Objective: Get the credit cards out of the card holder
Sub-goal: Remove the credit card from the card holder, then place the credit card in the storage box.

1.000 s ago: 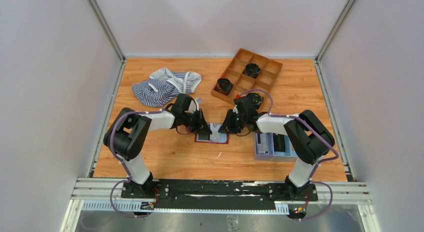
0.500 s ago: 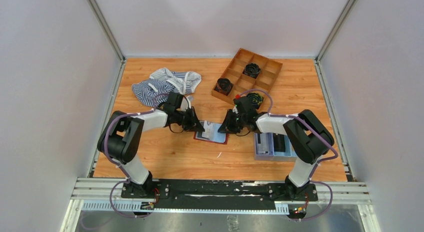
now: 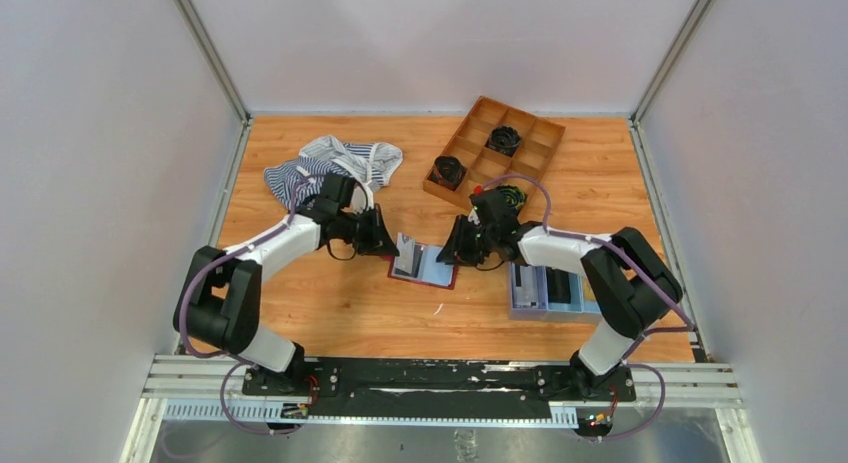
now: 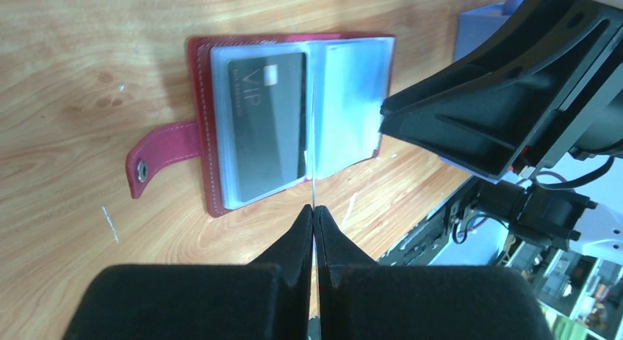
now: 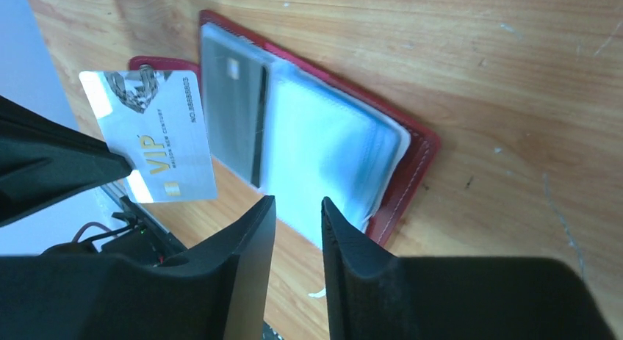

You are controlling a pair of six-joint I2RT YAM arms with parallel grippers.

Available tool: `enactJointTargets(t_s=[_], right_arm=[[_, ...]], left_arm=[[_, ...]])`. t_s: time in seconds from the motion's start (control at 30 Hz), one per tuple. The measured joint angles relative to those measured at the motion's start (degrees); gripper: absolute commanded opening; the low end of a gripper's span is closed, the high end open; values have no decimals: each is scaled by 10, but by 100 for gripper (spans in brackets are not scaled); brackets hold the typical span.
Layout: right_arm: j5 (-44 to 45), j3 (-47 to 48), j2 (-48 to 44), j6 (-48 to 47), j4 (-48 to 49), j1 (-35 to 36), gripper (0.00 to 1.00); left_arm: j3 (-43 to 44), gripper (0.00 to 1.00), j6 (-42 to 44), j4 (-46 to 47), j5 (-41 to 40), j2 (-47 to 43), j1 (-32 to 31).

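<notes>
Left gripper [image 4: 314, 211] pinched a stiff, likely slippery card [image 5: 147, 134] by its edge; right gripper [image 5: 297, 208] (barely parted, empty) hovered by the holder [image 4: 200, 120].

One card holder [image 3: 425, 267] is recorded. Two credit cards are counted: dark card [image 4: 266, 127] inside it, silver card [image 5: 150, 138] above it. Three coils [image 3: 503, 140] [image 3: 447, 170] are noted beyond it.

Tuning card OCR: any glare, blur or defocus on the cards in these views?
Right wrist: silver VIP card readable, glare at its top-left corner; sleeves of the card holder wash out pale, soft. Left wrist: that card edge-on, a thin line in the left claw; dark VIP card sharp, mild sheen. Top external: cards too small to read.
</notes>
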Motion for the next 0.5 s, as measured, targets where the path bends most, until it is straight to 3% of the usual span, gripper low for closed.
enactJointTargets(t_s=[0.23,0.5], right_arm=[[-30,4,-52,4,22,0,55],[-121,-57,-54,86,223,-11,61]], left_arm=[[37,0,-3,-14,19,-35,3],[38,0,-32,6,73,-63,3]])
